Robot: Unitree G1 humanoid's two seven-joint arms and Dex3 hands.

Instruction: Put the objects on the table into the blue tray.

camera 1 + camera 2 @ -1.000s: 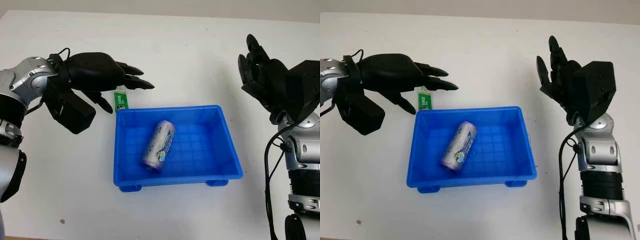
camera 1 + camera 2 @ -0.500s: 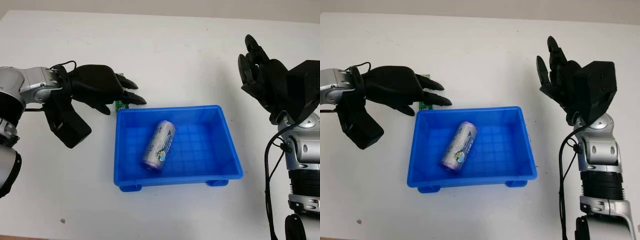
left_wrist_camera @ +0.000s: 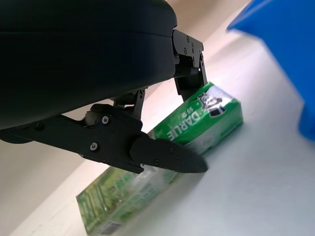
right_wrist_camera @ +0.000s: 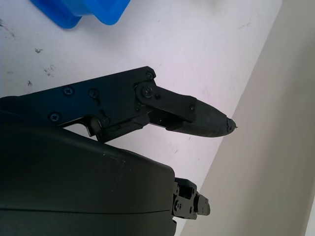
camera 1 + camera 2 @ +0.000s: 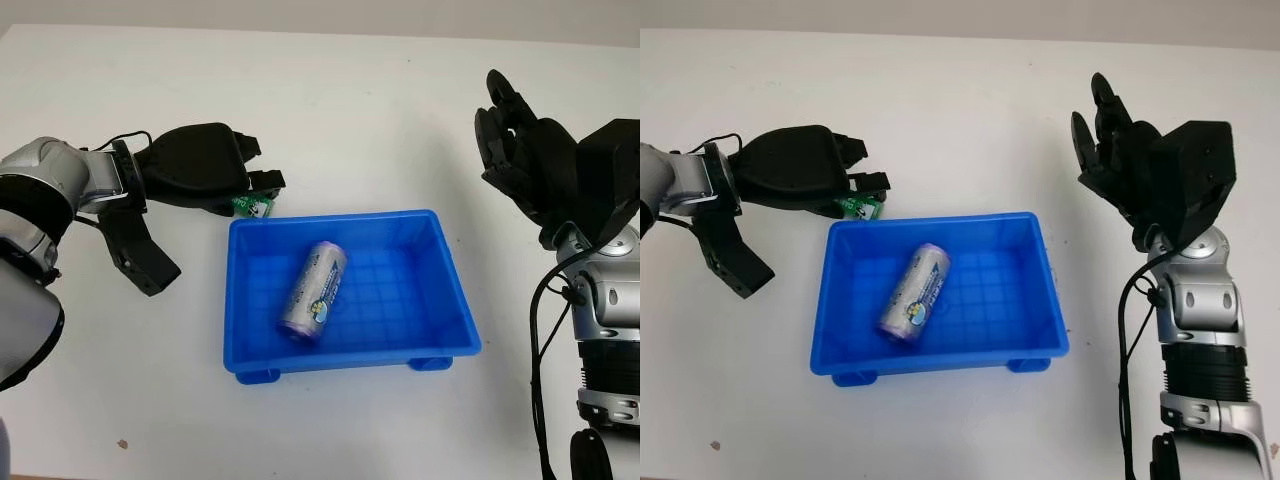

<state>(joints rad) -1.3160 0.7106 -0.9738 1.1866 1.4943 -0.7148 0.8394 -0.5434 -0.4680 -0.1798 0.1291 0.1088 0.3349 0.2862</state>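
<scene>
The flat white desk [image 5: 360, 110] takes up nearly all of the scene, matte and plain, and runs back to a far edge near the top of the head-camera views. Beyond that edge lies a narrow band of dull grey-beige floor or wall [image 5: 420, 18]; which of the two it is cannot be told. Near the front left of the desk sits one small dark speck [image 5: 123, 443], like a crumb or a chip. In the right wrist view the white surface carries a few faint dark scuff marks [image 4: 42, 61], and the same beige surface [image 4: 266, 162] shows past the desk's edge.
</scene>
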